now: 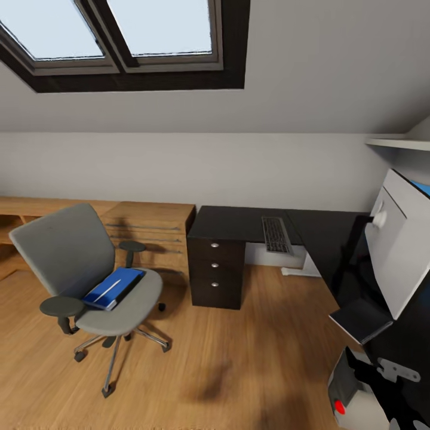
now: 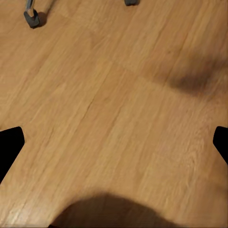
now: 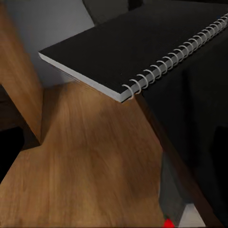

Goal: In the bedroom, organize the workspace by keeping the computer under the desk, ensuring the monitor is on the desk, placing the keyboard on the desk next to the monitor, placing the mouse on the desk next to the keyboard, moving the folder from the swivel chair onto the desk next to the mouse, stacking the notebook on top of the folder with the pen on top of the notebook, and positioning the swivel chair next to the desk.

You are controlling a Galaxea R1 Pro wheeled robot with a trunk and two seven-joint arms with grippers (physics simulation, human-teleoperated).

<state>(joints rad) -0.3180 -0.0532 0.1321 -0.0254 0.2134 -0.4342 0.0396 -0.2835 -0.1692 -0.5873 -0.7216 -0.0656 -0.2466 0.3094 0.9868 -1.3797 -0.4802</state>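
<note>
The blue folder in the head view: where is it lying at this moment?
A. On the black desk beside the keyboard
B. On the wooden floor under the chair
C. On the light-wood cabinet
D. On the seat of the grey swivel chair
D: the folder lies flat on the padded seat of the swivel chair, between its armrests, while the keyboard sits apart on the desk.
</note>
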